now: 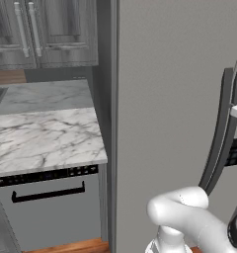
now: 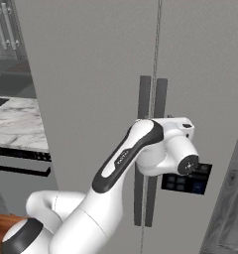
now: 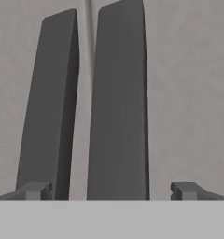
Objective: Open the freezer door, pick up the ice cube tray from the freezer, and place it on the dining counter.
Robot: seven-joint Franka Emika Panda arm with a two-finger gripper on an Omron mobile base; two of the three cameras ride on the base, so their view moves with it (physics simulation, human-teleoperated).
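Grey freezer door (image 3: 44, 107) facing gripper (image 3: 109, 190) (open).

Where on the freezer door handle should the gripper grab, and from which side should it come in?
Probably the mid-length of the handle, approached straight from the front. The bar runs vertically, so the open gripper should put one finger on each side. It sits at the freezer door's seam edge, close beside the neighbouring handle.

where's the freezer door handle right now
In the right base view the freezer door handle is the right of two dark vertical bars flanking the door seam, partly behind the arm's wrist.
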